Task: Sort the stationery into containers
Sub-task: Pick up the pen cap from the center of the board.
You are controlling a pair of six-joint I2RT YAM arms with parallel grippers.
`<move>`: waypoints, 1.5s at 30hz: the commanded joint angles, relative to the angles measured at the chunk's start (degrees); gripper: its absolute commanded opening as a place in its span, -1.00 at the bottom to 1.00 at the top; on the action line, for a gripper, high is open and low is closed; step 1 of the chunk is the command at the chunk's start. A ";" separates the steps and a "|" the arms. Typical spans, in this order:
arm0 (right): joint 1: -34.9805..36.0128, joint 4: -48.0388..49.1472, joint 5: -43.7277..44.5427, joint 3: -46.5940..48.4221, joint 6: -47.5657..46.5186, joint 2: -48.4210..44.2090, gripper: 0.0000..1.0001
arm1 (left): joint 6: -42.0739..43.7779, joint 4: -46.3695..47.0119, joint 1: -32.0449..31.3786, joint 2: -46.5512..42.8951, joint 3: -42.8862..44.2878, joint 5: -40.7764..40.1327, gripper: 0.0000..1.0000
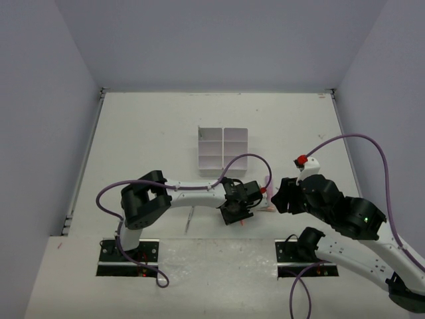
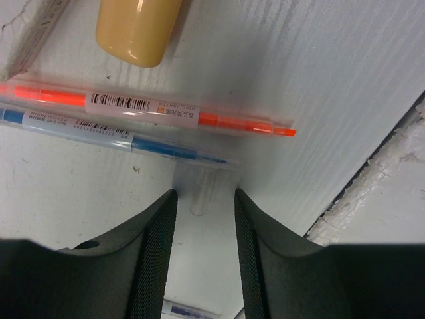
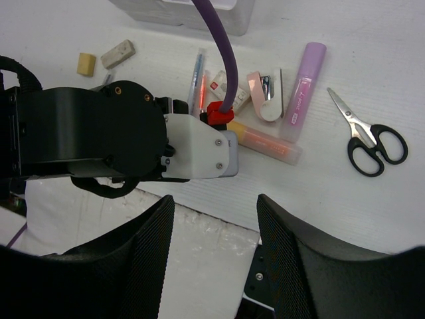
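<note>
The white six-compartment organizer (image 1: 222, 151) stands mid-table; its edge shows at the top of the right wrist view (image 3: 186, 10). My left gripper (image 1: 238, 207) is open and low over the pens. In its wrist view (image 2: 204, 199) an orange pen (image 2: 153, 109), a blue pen (image 2: 119, 136) and a tan marker end (image 2: 136, 30) lie just ahead, and a clear pen end (image 2: 202, 193) lies between the tips, ungripped. My right gripper (image 3: 216, 206) is open and empty, held above the table's near edge. Ahead of it lie black-handled scissors (image 3: 368, 143), a pink marker (image 3: 302, 93), an orange marker (image 3: 265, 143) and two erasers (image 3: 117, 53).
The left arm's wrist body (image 3: 99, 139) and its purple cable (image 3: 219, 53) cover part of the stationery pile. A pink-and-white item (image 3: 265, 93) lies beside the pink marker. The table's rough front edge (image 2: 372, 193) runs close to the left gripper. Grey walls surround the table.
</note>
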 commanded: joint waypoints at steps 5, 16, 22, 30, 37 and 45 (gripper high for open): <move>0.19 1.42 -0.75 -0.52 -0.23 0.27 0.12 | 1.49 0.61 -0.39 2.21 0.61 0.53 -0.14; 0.13 1.42 -0.75 -0.53 -0.20 0.36 0.12 | 1.34 1.25 -0.52 2.22 0.70 0.05 -0.15; 0.13 1.51 -1.01 -0.69 -0.28 0.45 0.12 | 1.58 1.16 -0.37 1.81 1.58 0.15 -0.15; 0.17 1.51 -0.93 -0.69 -0.28 0.23 0.12 | 1.32 0.46 -0.45 2.63 1.10 -0.02 -0.19; 0.16 1.59 -0.90 -0.92 -0.20 0.04 0.12 | 1.00 0.69 -0.45 2.80 -0.37 0.24 -0.51; 0.20 1.59 -1.02 -0.96 -0.28 -0.35 0.12 | 0.16 0.01 -0.45 2.83 -2.33 0.12 -1.00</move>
